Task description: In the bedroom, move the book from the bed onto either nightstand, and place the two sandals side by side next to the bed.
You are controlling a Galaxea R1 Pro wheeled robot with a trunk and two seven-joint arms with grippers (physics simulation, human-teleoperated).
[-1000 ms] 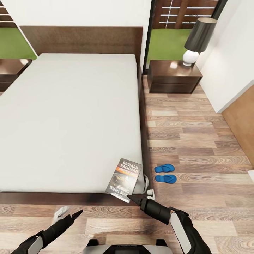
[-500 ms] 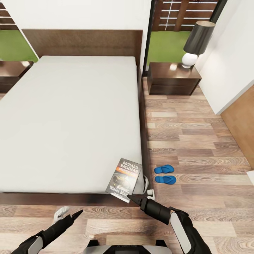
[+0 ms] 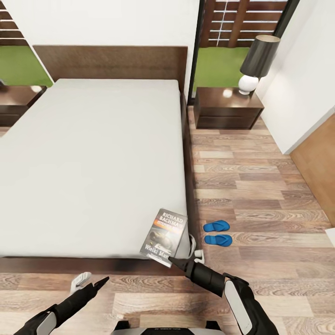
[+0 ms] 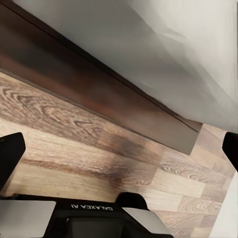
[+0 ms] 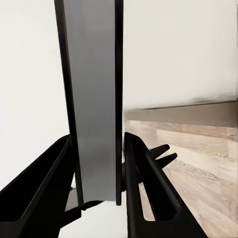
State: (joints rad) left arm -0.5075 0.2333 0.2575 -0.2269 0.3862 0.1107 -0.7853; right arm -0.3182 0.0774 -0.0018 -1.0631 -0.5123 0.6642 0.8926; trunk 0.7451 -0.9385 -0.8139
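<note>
Wood-plank floor (image 3: 260, 186), white walls, grey-mattress bed (image 3: 93, 158) flanked by nightstands, the right nightstand (image 3: 228, 108) carrying a lamp (image 3: 257, 63); right tool (image 3: 173, 261) pinching the book (image 3: 164, 236) at the bed's near right corner, sandals (image 3: 217, 233) paired on the floor beside the bed, left tool (image 3: 100, 283) spread, low over the floor.

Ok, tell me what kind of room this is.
A bedroom, most likely: a large bed with a dark headboard, a nightstand beside it carrying a lamp, and a pair of blue sandals on the wood floor.
</note>
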